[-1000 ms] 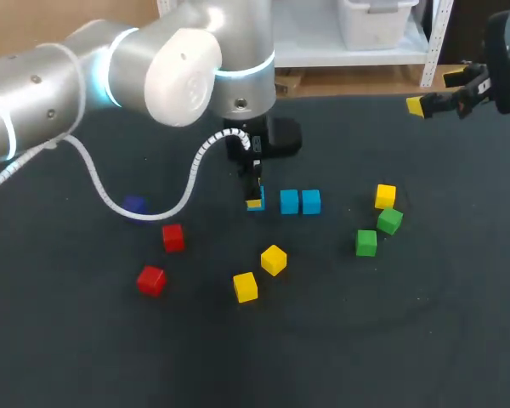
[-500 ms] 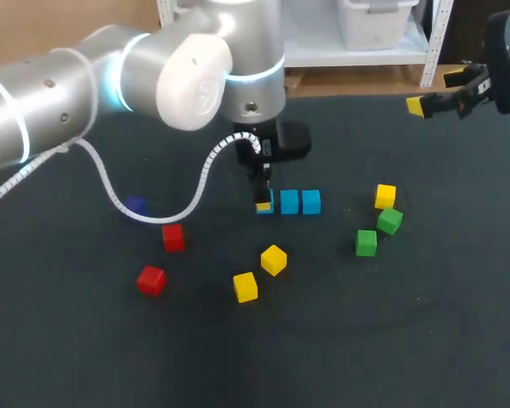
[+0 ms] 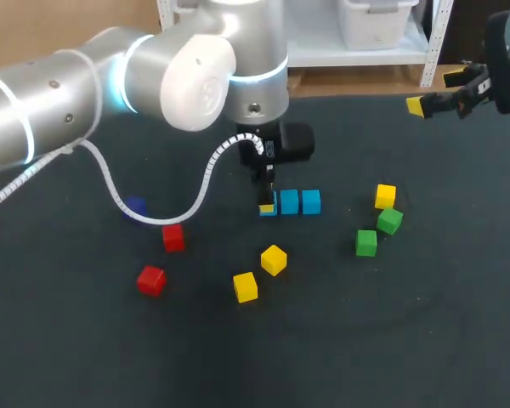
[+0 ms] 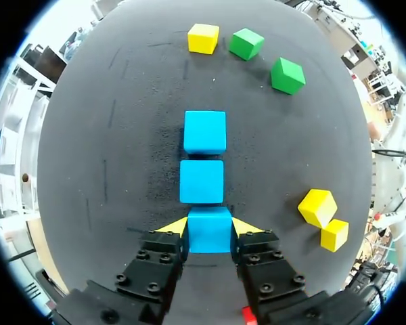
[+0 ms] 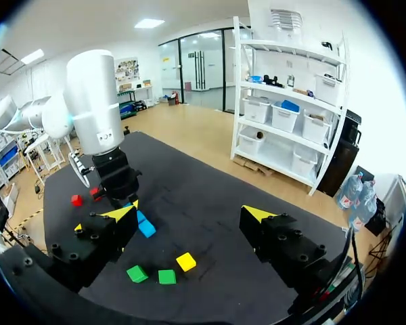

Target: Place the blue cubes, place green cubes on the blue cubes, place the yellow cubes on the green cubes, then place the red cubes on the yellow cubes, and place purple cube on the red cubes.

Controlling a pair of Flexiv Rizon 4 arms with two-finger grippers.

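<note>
My left gripper [image 3: 267, 204] points down at the table's middle, shut on a blue cube [image 4: 209, 230] held between its yellow tips. That cube stands in line with two more blue cubes [image 4: 201, 181] [image 4: 205, 132], close against the nearer one. To the right lie two green cubes [image 3: 389, 221] [image 3: 366, 243] and a yellow cube [image 3: 385, 196]. Two other yellow cubes [image 3: 274, 259] [image 3: 246, 287] sit in front, two red cubes [image 3: 173, 238] [image 3: 151, 280] at the left. A purple cube [image 3: 135, 205] is partly hidden by the arm's cable. My right gripper [image 5: 189, 213] hangs open and empty above the far right.
The left arm's white coiled cable [image 3: 119, 200] loops low over the table's left side near the purple cube. The left arm's thick body [image 3: 178, 76] covers the far left of the table.
My left gripper has carried its blue cube to the right, up against the row of two blue cubes. The right arm has kept still.
</note>
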